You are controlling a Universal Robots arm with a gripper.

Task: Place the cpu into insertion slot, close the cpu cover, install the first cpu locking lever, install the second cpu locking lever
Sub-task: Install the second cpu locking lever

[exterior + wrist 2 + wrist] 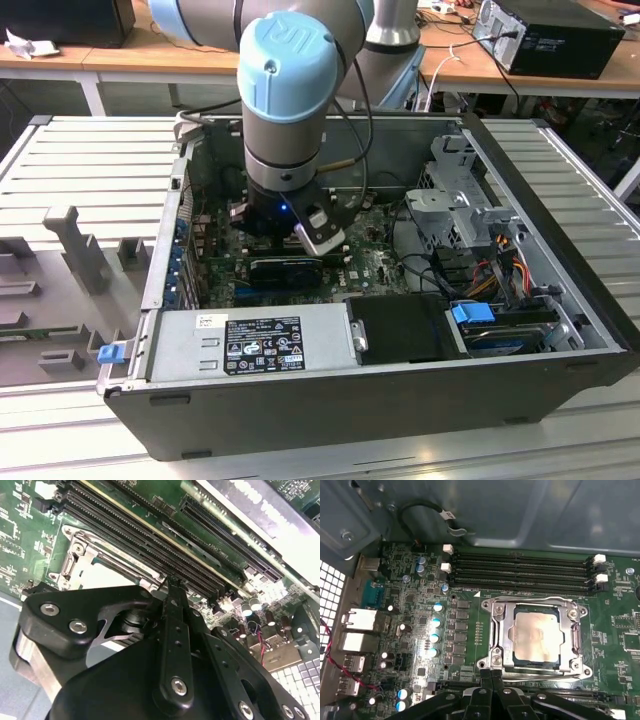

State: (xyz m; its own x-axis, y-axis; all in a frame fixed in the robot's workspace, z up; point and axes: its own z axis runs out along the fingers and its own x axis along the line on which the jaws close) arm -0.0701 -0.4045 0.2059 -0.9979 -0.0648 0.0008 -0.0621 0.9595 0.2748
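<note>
The cpu, its silver top smeared pale, lies in the insertion slot on the green motherboard. The cpu cover, a silver frame plate, lies flat around it, and thin lever rods run along the socket's sides. In the first wrist view my gripper is shut, its two black fingertips pressed together at the socket's near corner with nothing visible between them. The second wrist view shows a finger pointing down next to the socket. In the exterior view the gripper hangs low inside the open computer case.
Long black memory slots run just beyond the socket. A black graphics card, a grey power supply and a metal drive cage with cables crowd the case. The case wall and a black cable stand behind the board.
</note>
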